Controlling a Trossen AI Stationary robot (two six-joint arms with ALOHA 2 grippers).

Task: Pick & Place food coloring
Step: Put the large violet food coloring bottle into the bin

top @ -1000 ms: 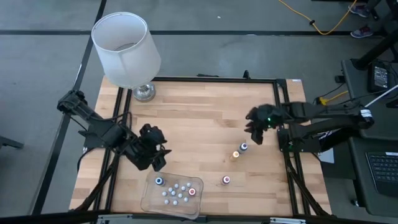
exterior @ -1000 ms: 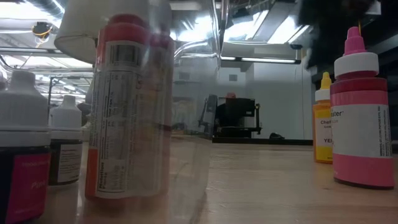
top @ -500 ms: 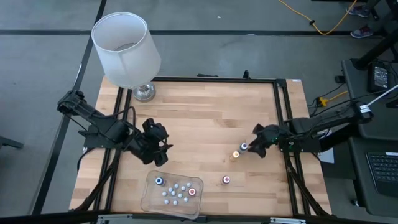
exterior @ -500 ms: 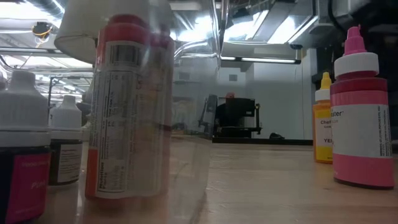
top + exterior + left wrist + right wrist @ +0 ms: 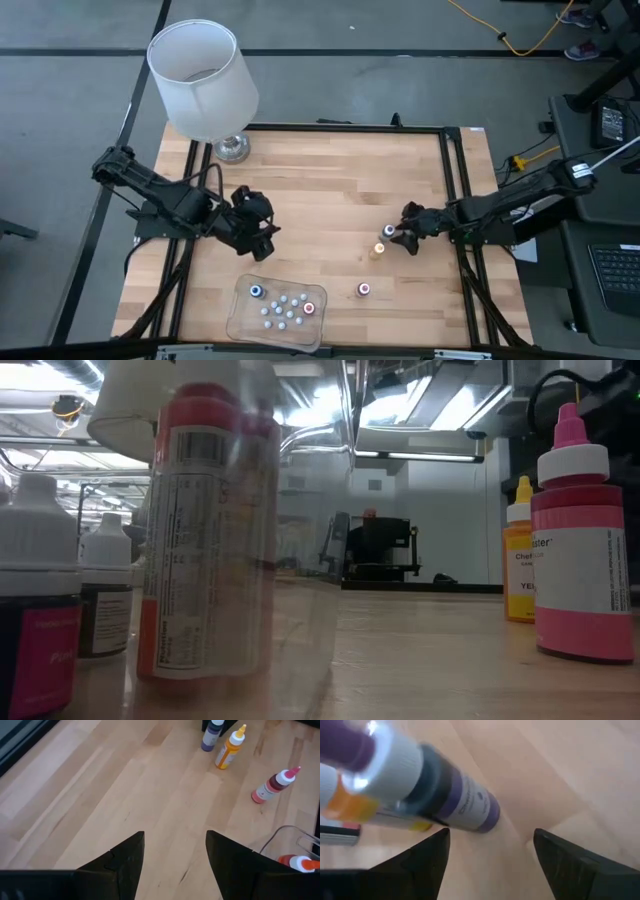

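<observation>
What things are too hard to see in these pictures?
- High view: most of the small bottles in the clear plastic tray show only pale caps; their colours are too small to tell.
- Low view: the left arm doesn't show; the big red bottle up close blocks the table behind it.
- Right wrist view: the purple food coloring bottle lies across the upper left, its top is blurred, and its small label print is unreadable.

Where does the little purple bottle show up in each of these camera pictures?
High view: purple bottle right of centre, at the right gripper.
Low view: not in it, as far as I can tell.
Left wrist view: top edge.
Right wrist view: upper left part.
Shared landmark: the yellow bottle beside it.
</observation>
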